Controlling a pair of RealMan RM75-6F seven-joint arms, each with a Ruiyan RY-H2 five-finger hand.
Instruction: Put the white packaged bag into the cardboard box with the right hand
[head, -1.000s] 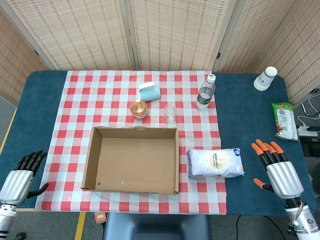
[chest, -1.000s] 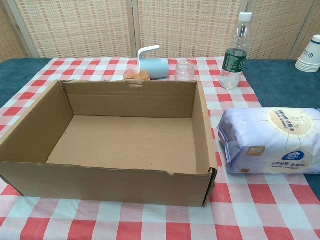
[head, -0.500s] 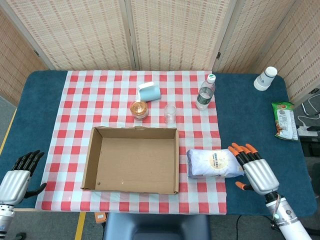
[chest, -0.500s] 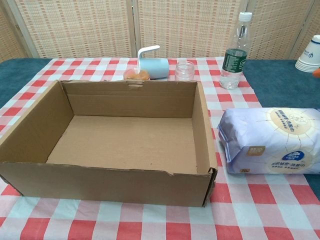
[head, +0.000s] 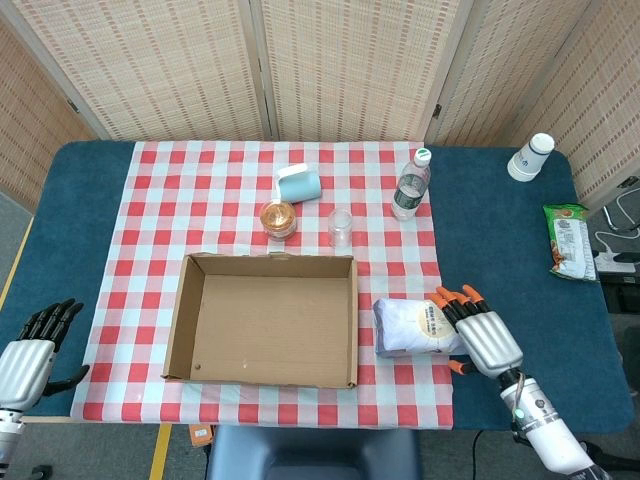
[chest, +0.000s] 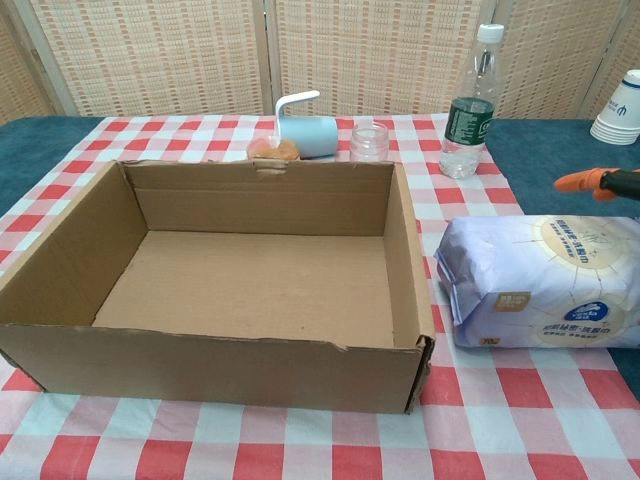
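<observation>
The right hand (head: 478, 336) has slid in from the right side of the table over the last second and now sits over the right end of the white bag (head: 420, 328), where a moment ago it was well clear of it on the bare blue cloth. Its fingers (head: 455, 299) are stretched out and apart, hovering above the bag; nothing is gripped yet, so the hand is open. In the chest view an orange fingertip (chest: 578, 181) has just appeared from the right edge of the picture, above the far side of the bag, where none showed before.

The bag itself has not moved. It lies flat on the checked cloth (head: 200, 200) just beside the right wall of the cardboard box (head: 175, 325), near the front edge of the table. The box stands open and empty.

This looks like the end of the reach and the start of the grasp: the hand is in place, but its palm does not press on the bag yet. The likely next need is to close fingers and thumb around the soft pack, lift it over the box wall and carry it leftward.

The left hand (head: 30, 352) rests near the front left corner of the table, fingers spread, holding nothing, and has barely shifted.
</observation>
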